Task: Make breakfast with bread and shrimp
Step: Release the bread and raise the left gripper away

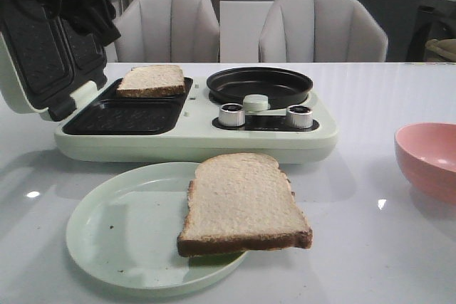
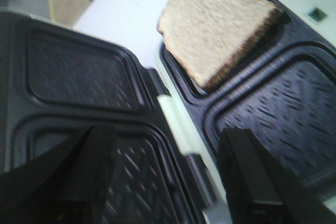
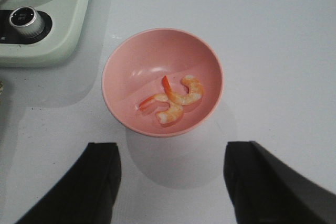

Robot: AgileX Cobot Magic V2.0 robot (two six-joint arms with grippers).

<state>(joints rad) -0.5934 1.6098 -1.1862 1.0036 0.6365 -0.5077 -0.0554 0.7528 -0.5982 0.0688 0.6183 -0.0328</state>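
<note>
One bread slice [image 1: 152, 80] lies in the rear tray of the pale green sandwich maker [image 1: 199, 140], also seen in the left wrist view [image 2: 218, 24]. A second bread slice [image 1: 242, 204] rests on the pale green plate [image 1: 121, 226], overhanging its right rim. Two shrimp [image 3: 173, 98], orange and whitish, lie in the pink bowl [image 3: 131, 61]. My left gripper [image 2: 168, 177] hangs open over the hinge between the raised lid [image 2: 79, 77] and the base, holding nothing. My right gripper [image 3: 170, 182] is open and empty above the table, just short of the bowl.
The maker's front tray [image 1: 121, 115] is empty. Its right side has a round black pan [image 1: 258, 85] and two metal knobs [image 1: 231, 114]. The pink bowl [image 1: 431, 158] sits to the maker's right. Two grey chairs [image 1: 320, 30] stand behind the table.
</note>
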